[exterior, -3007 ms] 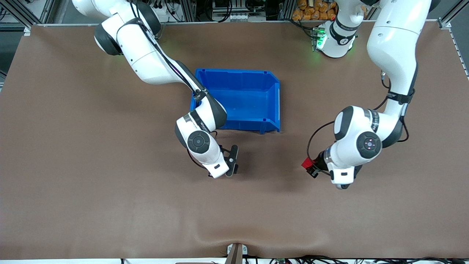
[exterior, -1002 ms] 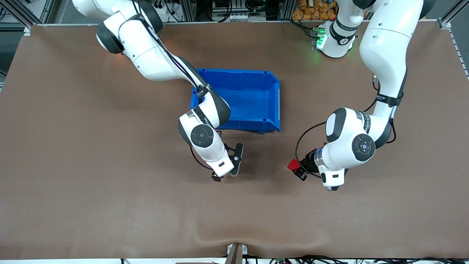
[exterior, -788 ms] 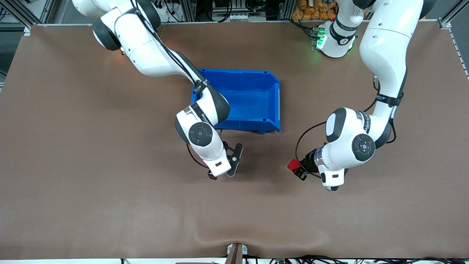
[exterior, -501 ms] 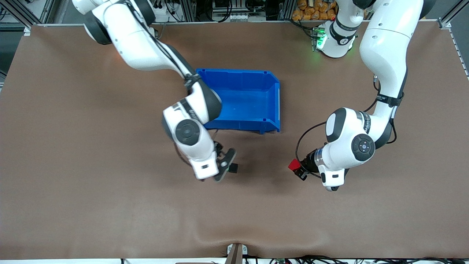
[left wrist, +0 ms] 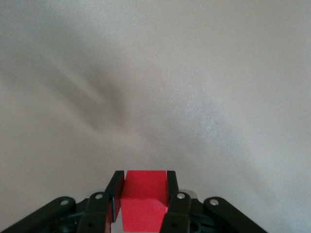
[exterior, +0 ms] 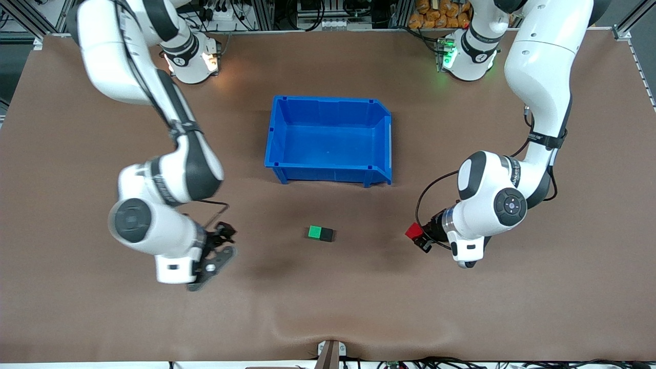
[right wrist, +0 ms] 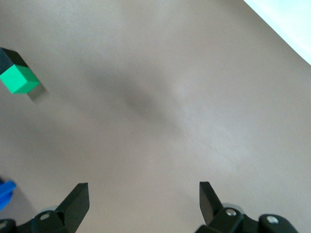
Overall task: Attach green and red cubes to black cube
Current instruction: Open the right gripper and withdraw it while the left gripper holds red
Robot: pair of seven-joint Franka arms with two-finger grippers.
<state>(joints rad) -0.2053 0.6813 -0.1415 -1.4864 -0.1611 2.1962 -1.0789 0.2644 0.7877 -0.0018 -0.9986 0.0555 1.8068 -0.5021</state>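
Left hand (exterior: pixel 421 240): pinches the red cube (exterior: pixel 413 231) between its two fingers (left wrist: pixel 172 194); it hangs over bare counter toward the left arm's end, low above the surface.
Left hand, wrist view (left wrist: pixel 144 194): the red cube (left wrist: pixel 142 201) fills the gap between the fingers, one face turned to the camera, with plain counter (left wrist: pixel 194 87) in front of it.
Right hand (exterior: pixel 218 251): fingers spread wide with nothing between them; it is over bare counter toward the right arm's end, pointing nearly straight down, and well apart from the cubes.
Right hand, wrist view (right wrist: pixel 144 200): the two fingertips (right wrist: pixel 77 196) stand far apart at the frame's edge; the green cube (right wrist: pixel 18 79) shows off to one side of them, small, with a sliver of the black cube (right wrist: pixel 9 59) against it.
Green cube (exterior: pixel 314 232): lies on the counter between the two hands, touching the black cube on the side toward the right hand.
Black cube (exterior: pixel 326 234): lies on the counter, joined face to face with the green cube, on the side toward the left hand; a clear stretch of counter separates it from the held red cube.
Blue bin (exterior: pixel 380 138): stands open-topped on the counter, farther from the front camera than the cube pair and than both hands.
Counter (exterior: pixel 328 297): brown mat.
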